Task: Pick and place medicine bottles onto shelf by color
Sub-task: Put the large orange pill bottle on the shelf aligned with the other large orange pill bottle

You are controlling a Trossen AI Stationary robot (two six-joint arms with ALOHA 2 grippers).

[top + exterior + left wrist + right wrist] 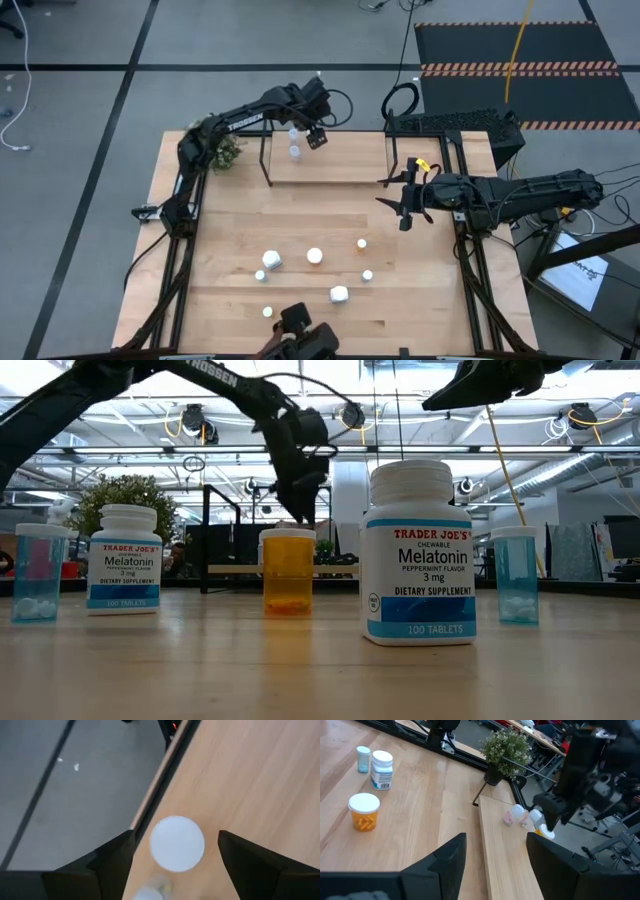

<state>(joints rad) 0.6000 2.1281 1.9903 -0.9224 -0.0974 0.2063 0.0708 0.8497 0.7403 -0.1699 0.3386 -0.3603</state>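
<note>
Left gripper (309, 133) over the left part of the shelf (350, 170), fingers spread wide, straddling a white bottle cap (177, 843) without touching it. Two clear bottles (294, 150) upright on the shelf board just beside that gripper; in the right wrist view a small cluster of pale bottles (519, 815) at the shelf's edge, with a touch of orange at one side. Potted plant (222, 150) at the table's back left corner, beside the shelf frame.

Right gripper (404, 203) hovering above the table (230, 220) off the shelf's right end, fingers apart, nothing between them.

On the open tabletop, well apart from the shelf: two white Melatonin bottles (419, 555), one large in the low view and one farther left; orange bottle with white cap (288, 571) between them; blue-tinted bottles at far left (39, 573) and far right (515, 575) of the low view. Seven bottles in all scattered across the front half of the table in the high view.
</note>
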